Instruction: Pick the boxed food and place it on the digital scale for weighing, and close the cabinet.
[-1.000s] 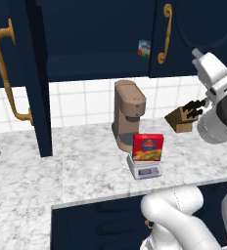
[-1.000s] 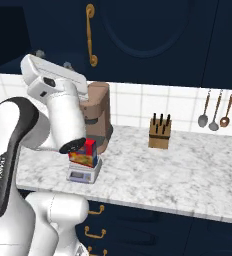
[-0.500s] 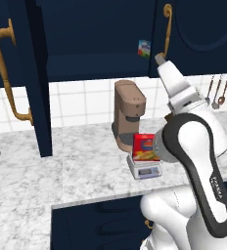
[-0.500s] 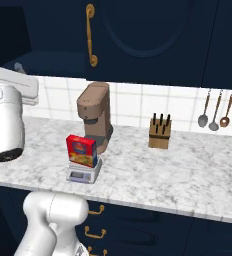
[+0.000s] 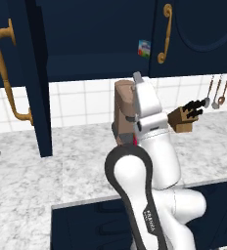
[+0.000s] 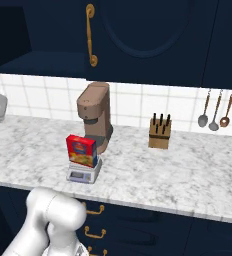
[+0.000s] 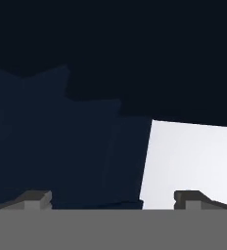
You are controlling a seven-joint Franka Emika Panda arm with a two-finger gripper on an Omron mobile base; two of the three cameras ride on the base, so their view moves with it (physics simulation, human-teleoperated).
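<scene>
We judge the step in hand to be closing the cabinet, since the boxed food already stands on the scale. In the hand view the pincer (image 7: 113, 197) stands wide and holds nothing, facing dark navy panelling. We should set the fingertips flat against the outer face of the open dark navy cabinet door (image 5: 34, 73), near its curved brass handle (image 5: 10, 73), and push evenly. On the marbled tabletop (image 6: 188, 172), the upright red carton with blue oval logo (image 6: 81, 150) rests on the pale grey square digital scale (image 6: 84, 173), just before the brown coffee machine (image 6: 94, 116).
</scene>
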